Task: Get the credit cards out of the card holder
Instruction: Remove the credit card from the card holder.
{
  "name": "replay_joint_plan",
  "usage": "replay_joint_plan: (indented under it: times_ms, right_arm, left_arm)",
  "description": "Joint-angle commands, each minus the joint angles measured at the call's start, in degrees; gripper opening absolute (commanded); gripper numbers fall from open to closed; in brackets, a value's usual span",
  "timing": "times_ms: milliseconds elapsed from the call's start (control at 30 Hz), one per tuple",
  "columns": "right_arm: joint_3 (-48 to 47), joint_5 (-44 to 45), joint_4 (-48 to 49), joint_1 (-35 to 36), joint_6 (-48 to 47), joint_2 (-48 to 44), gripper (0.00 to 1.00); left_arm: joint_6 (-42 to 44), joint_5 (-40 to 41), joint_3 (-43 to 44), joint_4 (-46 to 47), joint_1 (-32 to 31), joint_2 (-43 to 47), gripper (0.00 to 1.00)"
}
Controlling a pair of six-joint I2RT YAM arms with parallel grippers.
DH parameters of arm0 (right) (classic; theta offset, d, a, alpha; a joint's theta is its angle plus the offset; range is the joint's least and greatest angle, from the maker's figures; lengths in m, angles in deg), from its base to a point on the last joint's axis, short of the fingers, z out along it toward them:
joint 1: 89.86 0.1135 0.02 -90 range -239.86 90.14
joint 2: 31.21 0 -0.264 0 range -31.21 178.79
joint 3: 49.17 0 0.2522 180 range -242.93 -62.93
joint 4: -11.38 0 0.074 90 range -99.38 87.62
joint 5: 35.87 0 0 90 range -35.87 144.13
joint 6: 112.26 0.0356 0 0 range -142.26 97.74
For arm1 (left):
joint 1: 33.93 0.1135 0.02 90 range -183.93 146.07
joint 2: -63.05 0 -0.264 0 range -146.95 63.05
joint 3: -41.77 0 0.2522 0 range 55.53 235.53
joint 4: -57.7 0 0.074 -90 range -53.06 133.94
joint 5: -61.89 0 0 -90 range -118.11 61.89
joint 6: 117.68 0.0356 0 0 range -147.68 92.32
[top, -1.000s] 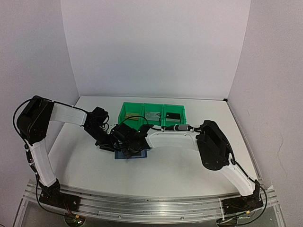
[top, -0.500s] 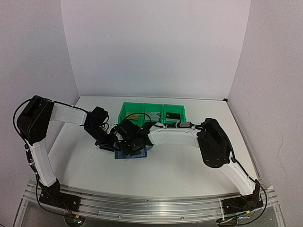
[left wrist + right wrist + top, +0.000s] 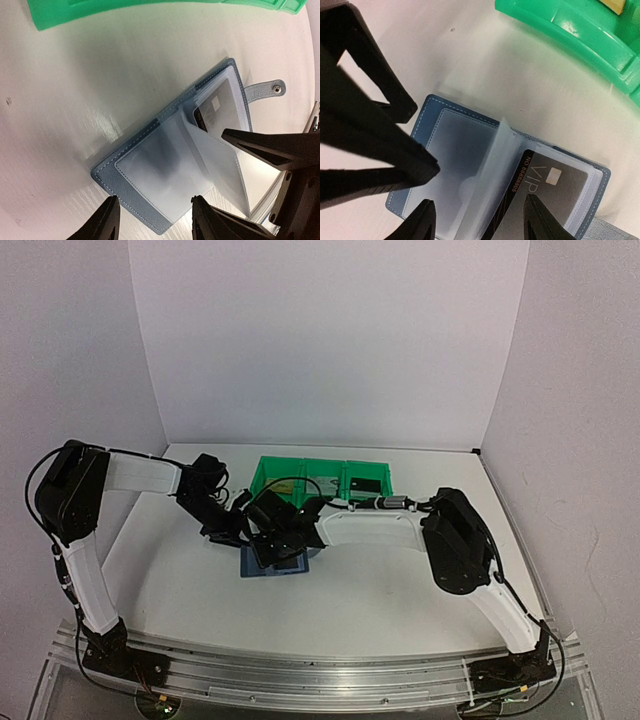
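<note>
Right wrist view: a dark credit card is seen inside the opened card holder; fingers of left gripper and right gripper are held apart.

From above, my right gripper hides most of the card holder; a raised clear sleeve hides 1 edge of the grey VIP card.

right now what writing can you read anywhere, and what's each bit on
"VIP": on the dark card in the open wallet, right wrist view.
"NO 88888...": gold number along that card's edge; last digits unclear.
Left wrist view: gold print on the same card, too blurred.
Cards in the green bins: too small to read.
</note>
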Motion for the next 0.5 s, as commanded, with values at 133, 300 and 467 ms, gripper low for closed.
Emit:
replay_joint_plan:
  times_ms: [133, 300, 467]
  right_arm:
    - [-0.09, 1.35, 1.18, 0.50, 0.42, -5.14, 0.56]
    - [-2.62, -5.18, 1.53, 0.41, -0.64, -1.43, 0.56]
    - [-6.31, -9.22, 2.30, 0.40, -0.49, 1.69, 0.56]
  left_arm:
    - [1.45, 0.09, 3.46, -1.71, 0.37, 0.47, 0.49]
    - [1.56, 0.08, 3.48, -1.64, 0.61, 0.37, 0.49]
    - [2.24, 0.98, 6.06, -2.60, 2.73, 0.76, 0.49]
